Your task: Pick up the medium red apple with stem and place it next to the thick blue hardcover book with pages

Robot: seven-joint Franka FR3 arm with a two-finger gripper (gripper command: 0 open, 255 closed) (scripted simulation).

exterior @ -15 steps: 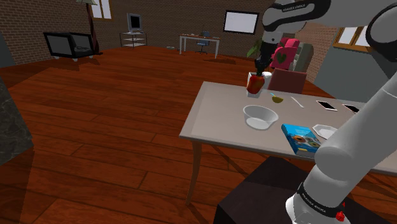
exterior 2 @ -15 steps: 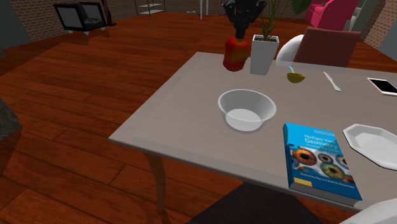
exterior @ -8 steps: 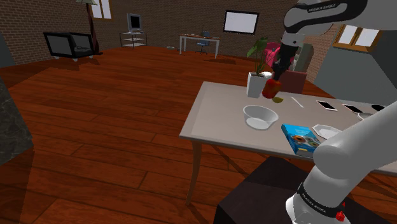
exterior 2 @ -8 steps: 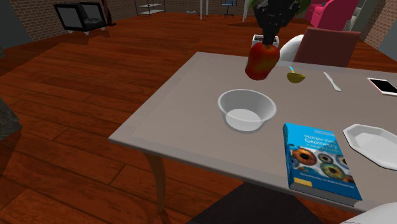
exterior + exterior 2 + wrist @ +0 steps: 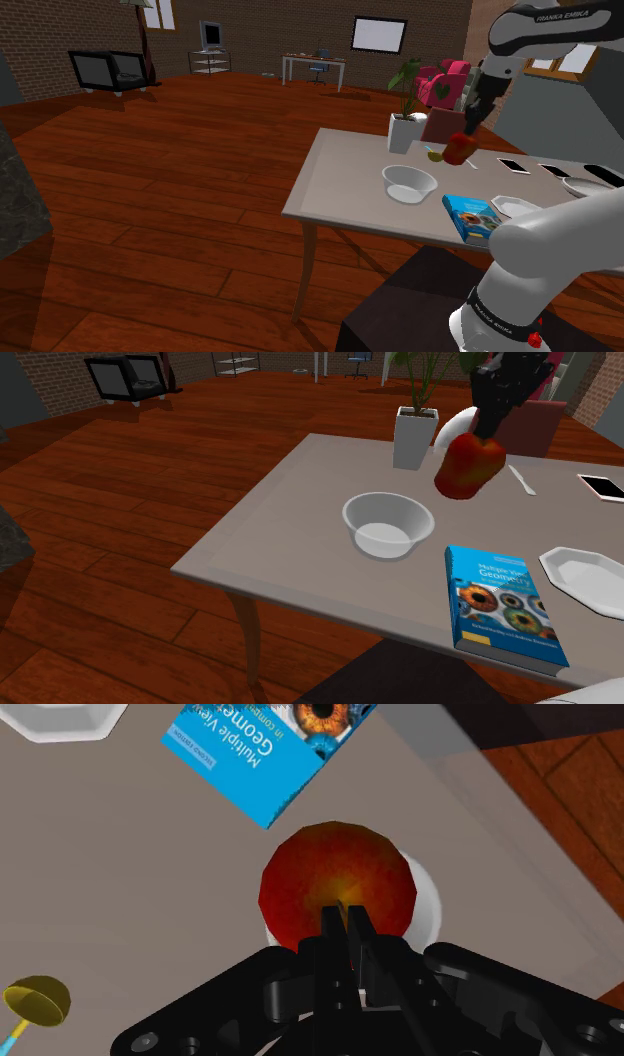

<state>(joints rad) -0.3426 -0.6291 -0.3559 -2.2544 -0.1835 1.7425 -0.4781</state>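
A red apple (image 5: 468, 466) hangs in the air above the grey table (image 5: 290, 522), and my gripper (image 5: 489, 434) is shut on its top from above. Along the gripper, the apple (image 5: 338, 884) sits right under the closed fingertips (image 5: 334, 926), with a white bowl's rim (image 5: 426, 900) showing beneath it. The blue hardcover book (image 5: 505, 602) with eye pictures lies flat near the table's front edge in the second exterior view; its corner (image 5: 270, 749) lies just beyond the apple. From the shoulder, the apple (image 5: 460, 149) hangs beyond the book (image 5: 472, 216).
On the table stand a white bowl (image 5: 388, 524), a white planter (image 5: 415, 437), a white plate (image 5: 585, 580) beside the book and a phone (image 5: 603, 487). A small yellow ladle (image 5: 38, 1001) with a yellow and blue handle lies near. A chair (image 5: 525, 427) stands behind the table.
The gripper has carried the apple from beside the planter across to the right in both exterior views, towards the book's side of the table.
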